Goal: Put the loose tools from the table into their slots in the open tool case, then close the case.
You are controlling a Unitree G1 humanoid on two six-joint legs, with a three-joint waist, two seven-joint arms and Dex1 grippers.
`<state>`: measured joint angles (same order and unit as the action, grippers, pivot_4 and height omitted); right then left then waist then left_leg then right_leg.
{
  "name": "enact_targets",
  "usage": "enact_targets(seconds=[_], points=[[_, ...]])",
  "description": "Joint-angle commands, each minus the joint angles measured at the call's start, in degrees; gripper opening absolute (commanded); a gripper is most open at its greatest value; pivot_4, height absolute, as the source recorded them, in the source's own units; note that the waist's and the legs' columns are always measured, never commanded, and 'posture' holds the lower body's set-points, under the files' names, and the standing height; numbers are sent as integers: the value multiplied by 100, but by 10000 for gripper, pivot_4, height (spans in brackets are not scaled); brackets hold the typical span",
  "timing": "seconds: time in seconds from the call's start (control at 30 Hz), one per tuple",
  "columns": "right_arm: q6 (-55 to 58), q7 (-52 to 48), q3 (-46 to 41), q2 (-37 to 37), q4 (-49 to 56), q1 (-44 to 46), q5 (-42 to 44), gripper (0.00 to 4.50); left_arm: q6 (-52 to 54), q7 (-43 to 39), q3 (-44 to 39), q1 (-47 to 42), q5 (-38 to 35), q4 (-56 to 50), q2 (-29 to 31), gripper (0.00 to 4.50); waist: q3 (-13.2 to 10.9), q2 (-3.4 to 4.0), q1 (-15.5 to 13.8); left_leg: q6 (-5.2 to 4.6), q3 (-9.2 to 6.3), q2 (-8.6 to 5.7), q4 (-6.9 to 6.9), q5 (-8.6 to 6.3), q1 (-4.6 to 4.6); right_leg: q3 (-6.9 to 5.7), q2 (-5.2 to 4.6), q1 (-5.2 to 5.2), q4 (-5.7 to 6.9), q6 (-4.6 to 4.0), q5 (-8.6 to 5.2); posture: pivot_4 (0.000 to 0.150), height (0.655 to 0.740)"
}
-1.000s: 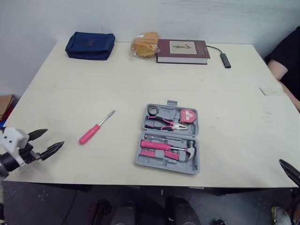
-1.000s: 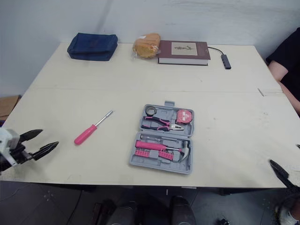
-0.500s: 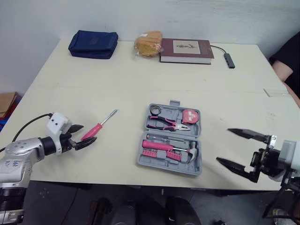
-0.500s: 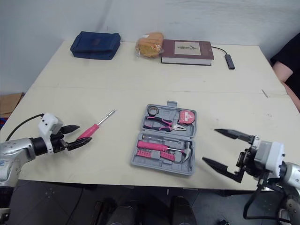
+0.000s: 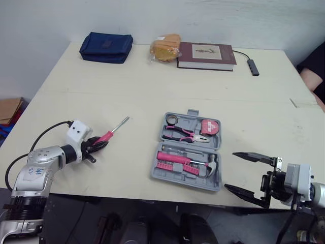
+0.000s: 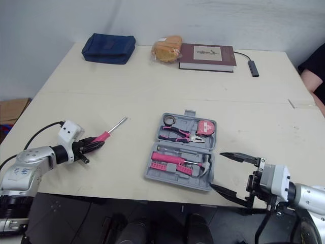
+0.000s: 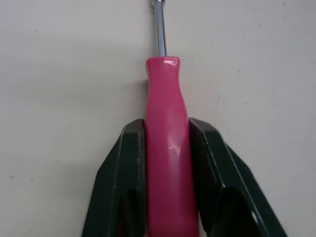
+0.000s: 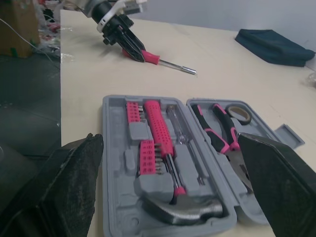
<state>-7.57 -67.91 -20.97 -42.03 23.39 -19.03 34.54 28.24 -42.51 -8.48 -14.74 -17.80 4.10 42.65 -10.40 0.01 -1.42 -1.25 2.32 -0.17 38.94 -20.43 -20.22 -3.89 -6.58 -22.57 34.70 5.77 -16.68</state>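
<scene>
— Where was the screwdriver (image 5: pixel 106 135)?

— Out on the worktop (image 5: pixel 127 81), well to the left of the open tool case (image 5: pixel 183 181) and apart from it. Its pink handle sat between the two black fingers of the left hand (image 5: pixel 103 143). The steel shaft stuck out past the fingertips, angled toward the case's far-left corner.

— So the left hand had it?

— Clamped on the handle, yes. In the wrist view both fingers (image 7: pixel 126 173) pressed against the pink sides. Whether it was lifted or resting on the worktop, I couldn't tell.

— And the right hand (image 5: pixel 229 170)?

— To the right of the case, near its front-right corner but not touching it. Its fingers were spread wide and held nothing.

— The case itself?

— It lay flat open. The hammer (image 5: pixel 203 165) sat in the near half, and the pliers (image 5: pixel 185 134) and tape measure (image 5: pixel 209 127) sat in the far half.
</scene>
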Motion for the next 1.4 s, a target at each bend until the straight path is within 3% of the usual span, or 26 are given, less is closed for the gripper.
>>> enact_targets(seconds=[0.03,0.17,0.27,0.37,0.7,1.4], points=[[-186,-33,-316,81,29,-48,144,45000,-586,-341,-265,-302,-251,-49,-64,6106,-1,-2,8,0,0,0,3,0,0,0,0,0,-5,0,0,1500,7400],[-179,-159,-663,1,65,-324,253,45000,-1634,-2088,365,-673,-652,-842,-63,6106,-2,-3,-15,2,0,0,5,-1,-2,-4,1,0,-6,0,0,1500,7400],[-91,-144,-741,-54,135,-394,235,45000,-1450,-2344,555,-906,-1001,-1205,-311,6106,-2,-3,4,-2,-2,-2,13,0,-8,-3,0,8,-6,6,3,1500,7400],[125,-66,-969,-102,356,-603,353,45000,-895,-2684,1511,-1281,-965,-1766,-489,6106,-1,0,23,-5,2,-3,15,1,-5,1,6,11,-5,11,6,1500,7400],[567,366,-1272,99,1064,-1271,264,45000,-116,-2593,2988,-1896,-75,-1866,-682,6106,-1,-1,-2,-7,14,0,15,7,1,16,26,9,-3,11,6,1500,7400],[945,840,-1191,255,1633,-1471,313,45000,-282,-2391,3538,-1813,883,-1421,-893,6106,-1,-1,-2,-14,11,-2,16,8,-2,18,16,7,-15,10,6,1500,7400]])
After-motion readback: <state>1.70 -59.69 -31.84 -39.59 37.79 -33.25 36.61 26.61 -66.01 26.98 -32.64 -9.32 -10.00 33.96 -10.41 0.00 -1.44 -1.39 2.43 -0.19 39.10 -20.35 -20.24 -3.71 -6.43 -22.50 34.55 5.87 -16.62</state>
